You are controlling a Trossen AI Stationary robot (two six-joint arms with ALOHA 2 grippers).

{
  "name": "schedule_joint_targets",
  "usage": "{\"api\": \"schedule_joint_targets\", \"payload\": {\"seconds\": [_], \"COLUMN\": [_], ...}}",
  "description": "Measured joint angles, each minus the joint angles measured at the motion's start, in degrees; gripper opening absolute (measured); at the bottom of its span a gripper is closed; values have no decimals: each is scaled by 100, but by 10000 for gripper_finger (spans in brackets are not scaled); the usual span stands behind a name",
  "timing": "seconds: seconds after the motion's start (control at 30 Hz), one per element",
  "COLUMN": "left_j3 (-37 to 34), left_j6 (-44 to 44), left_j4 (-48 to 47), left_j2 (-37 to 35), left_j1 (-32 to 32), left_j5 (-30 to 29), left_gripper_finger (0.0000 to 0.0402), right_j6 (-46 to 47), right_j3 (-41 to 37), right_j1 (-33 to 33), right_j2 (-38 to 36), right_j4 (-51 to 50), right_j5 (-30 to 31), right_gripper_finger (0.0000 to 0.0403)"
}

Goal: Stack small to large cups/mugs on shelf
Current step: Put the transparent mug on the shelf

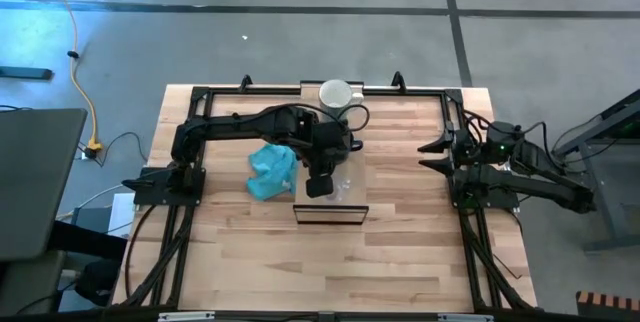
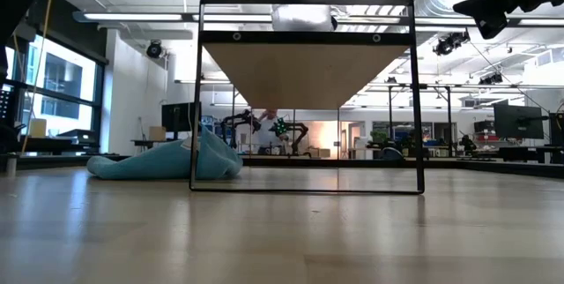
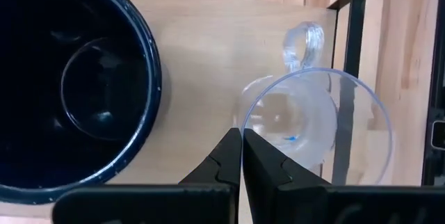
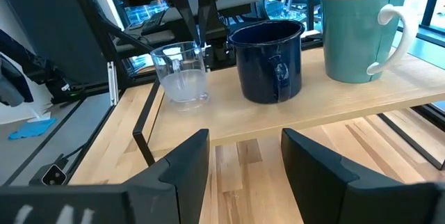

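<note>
Three vessels stand upright in a row on the light wooden shelf (image 4: 313,106): a clear glass cup (image 4: 182,74), a black mug (image 4: 268,60) in the middle and a teal mug (image 4: 361,29). My left gripper (image 3: 241,135) is shut and points steeply down. Its tips stand at the glass cup's (image 3: 313,123) rim, beside the black mug (image 3: 69,85). My right gripper (image 4: 243,154) waits open at the table's right side (image 1: 430,154), level with the shelf and apart from it. My left gripper has its shut fingertips (image 4: 200,42) at the glass cup's rim (image 3: 252,116), on the side toward the black mug, coming from above. I cannot tell whether they touch the rim. The cup stands upright on the shelf.
A teal cloth (image 1: 272,170) lies crumpled on the tabletop just left of the shelf (image 1: 357,167). The shelf rests on a thin black metal frame (image 2: 414,99). Bare wooden tabletop (image 1: 330,262) stretches toward the near edge.
</note>
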Motion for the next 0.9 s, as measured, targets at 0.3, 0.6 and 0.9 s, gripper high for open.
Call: {"api": "schedule_joint_targets", "payload": {"seconds": [0.3,0.6,0.9], "left_j3": [0,1,0], "left_j6": [-4,86,97], "left_j4": [22,40,44], "left_j2": [-4,-4,-4], "left_j1": [4,4,4], "left_j5": [-2,1,66], "left_gripper_finger": [0,0,1], "right_j6": [-36,-41,-41], "right_j3": [0,1,0], "right_j1": [0,0,0], "right_j2": [0,0,0], "right_j4": [-11,-28,-42], "right_j5": [0,0,0], "right_gripper_finger": [171,171,171]}}
